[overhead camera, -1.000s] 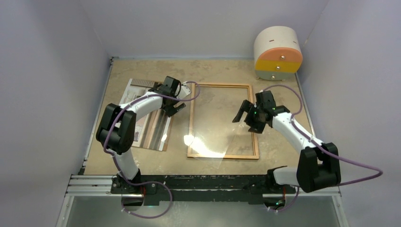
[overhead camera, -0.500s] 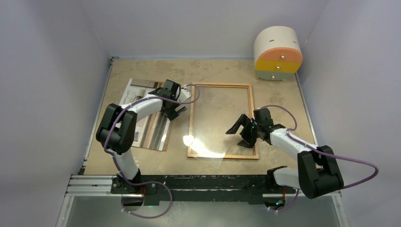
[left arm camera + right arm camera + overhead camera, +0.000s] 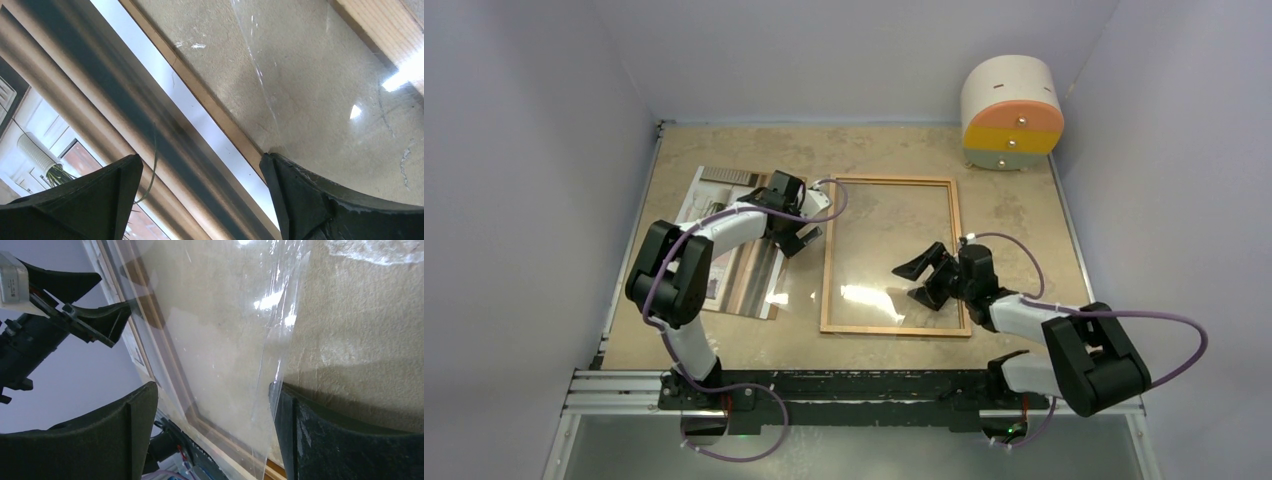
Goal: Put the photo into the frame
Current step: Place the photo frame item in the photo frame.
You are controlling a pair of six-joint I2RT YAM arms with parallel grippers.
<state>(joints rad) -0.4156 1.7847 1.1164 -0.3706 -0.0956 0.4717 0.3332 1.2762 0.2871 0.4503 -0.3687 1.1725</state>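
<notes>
The orange-brown wooden frame lies flat mid-table with a clear pane over it and past its left edge. The photo, a pale room with curtains and a plant, lies left of the frame on a brown board. My left gripper is open and empty, low over the photo's right edge; the left wrist view shows the photo between the jaws and the frame beyond. My right gripper is open and low over the frame's near right part. In the right wrist view the clear pane's edge runs beside one finger.
A round cabinet with orange, yellow and pale drawers stands at the far right corner. Walls close the table on the left, back and right. The arm bases and a metal rail line the near edge.
My right gripper has come nearer and left, dropping low over the frame's near part. The clear pane still sticks out past the frame's left edge. The left gripper has barely moved.
</notes>
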